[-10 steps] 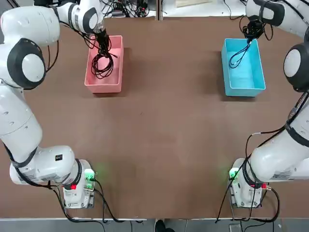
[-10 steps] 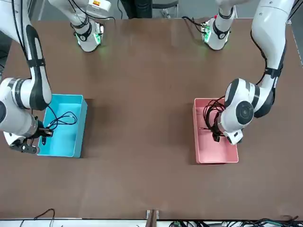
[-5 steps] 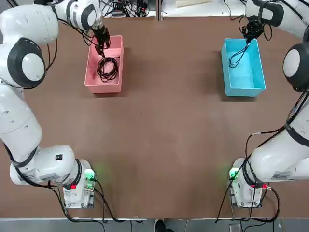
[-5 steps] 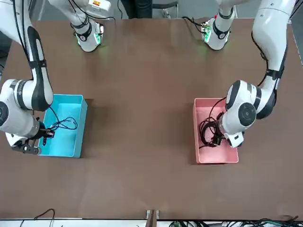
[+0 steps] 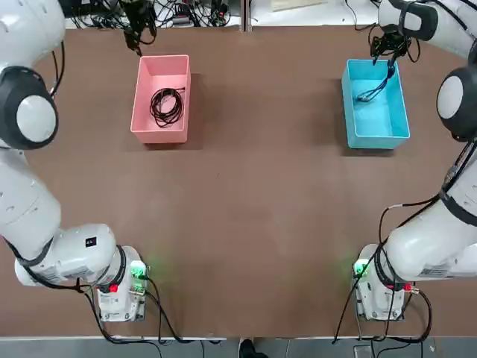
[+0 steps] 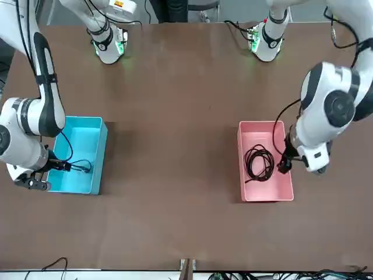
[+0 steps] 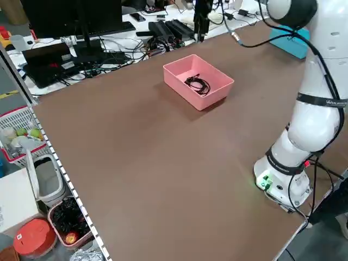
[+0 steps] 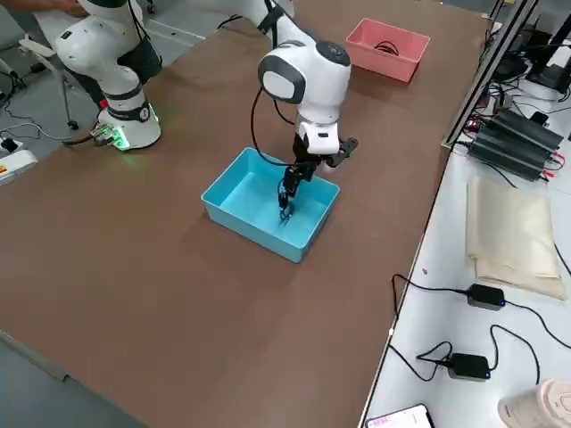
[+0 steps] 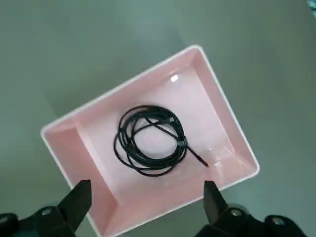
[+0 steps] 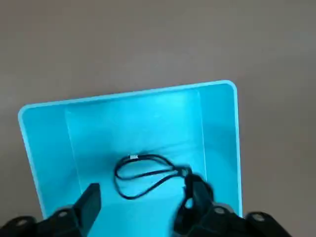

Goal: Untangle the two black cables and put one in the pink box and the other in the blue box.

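My left gripper (image 9: 145, 210) is spread wide above the pink box (image 5: 144, 95), whose coiled cable (image 5: 167, 106) lies below. My right gripper (image 10: 140, 210), apparently parted, hovers over the blue box (image 5: 399, 112) at upper right, its cable (image 10: 148, 174) inside.

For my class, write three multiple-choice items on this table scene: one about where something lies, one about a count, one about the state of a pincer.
1. Where does the coiled cable lie?
A. in the pink box
B. on the bare table
C. in the blue box

2. How many boxes stand on the table?
A. one
B. two
C. three

3. How is the left pincer?
A. shut on a cable
B. open and holding nothing
C. shut on a box wall

Key:
1 A, the coil rests on the pink floor.
2 B, only the pink box and the blue box show from above.
3 B, its fingers stand wide apart above the pink box with nothing between them.
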